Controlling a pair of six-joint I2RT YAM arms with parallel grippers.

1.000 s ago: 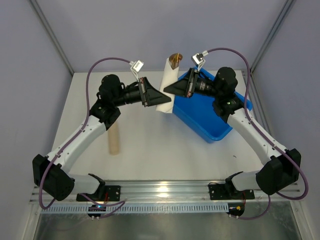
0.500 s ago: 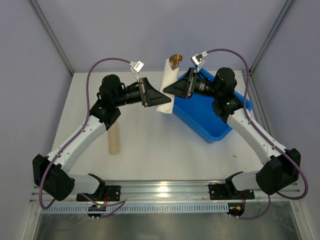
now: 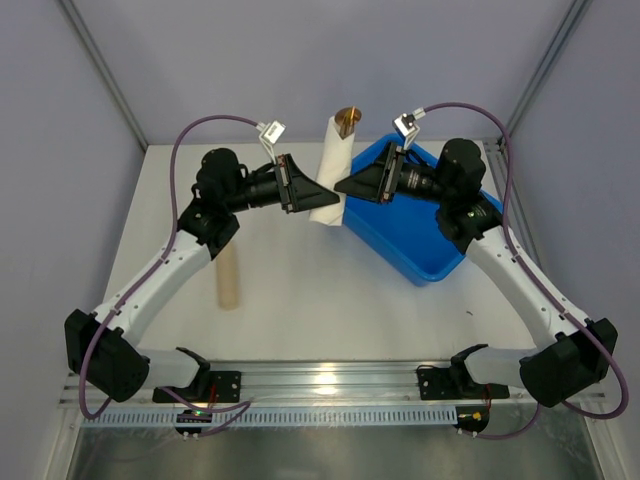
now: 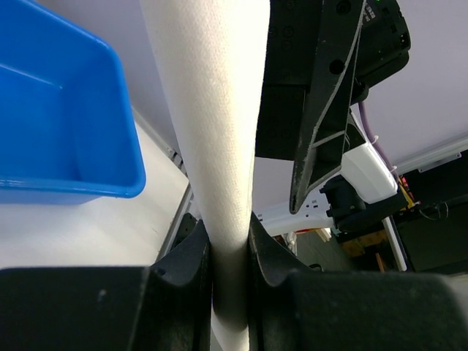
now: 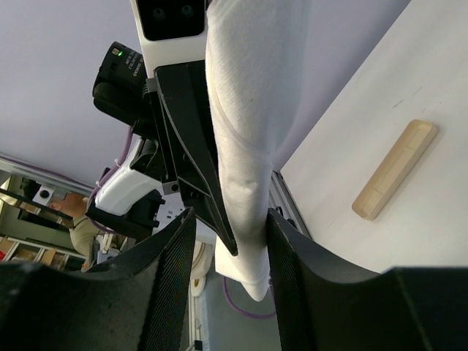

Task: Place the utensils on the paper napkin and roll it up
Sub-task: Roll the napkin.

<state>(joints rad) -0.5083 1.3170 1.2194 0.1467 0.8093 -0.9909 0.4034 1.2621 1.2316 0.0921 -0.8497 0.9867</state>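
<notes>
Left tool (image 3: 312, 196) is clamped on the rolled paper napkin (image 3: 331, 165). In the left wrist view its two black fingers (image 4: 194, 256) press in on the lower part of the roll. Right tool (image 3: 340, 186) faces it from the opposite side with its jaws parted. In the right wrist view the roll hangs between them with a clear gap on the left of the frame, and whether it brushes the other finger I cannot tell.

The white table (image 3: 320, 310) fills the middle of the top view. It has open surface across the centre and lower middle, between the two arms. Its far edge meets the grey back wall just behind the roll, and slanted metal posts (image 3: 100, 70) close the upper left and upper right corners.

A blue bin (image 3: 420, 240) sits right of centre, under the right tool, with its left rim just beside the roll. A shallow tan tray (image 3: 229, 280) lies on the table at left of centre, near the left arm and well apart from the roll.

The napkin is a slim white tube of finely textured paper, standing nearly upright at upper centre and leaning a little. It is wider at the top, and its lower end pokes out below both tools. The round gold-bronze bowl of the spoon (image 3: 347, 120) sticks out of the top end.
</notes>
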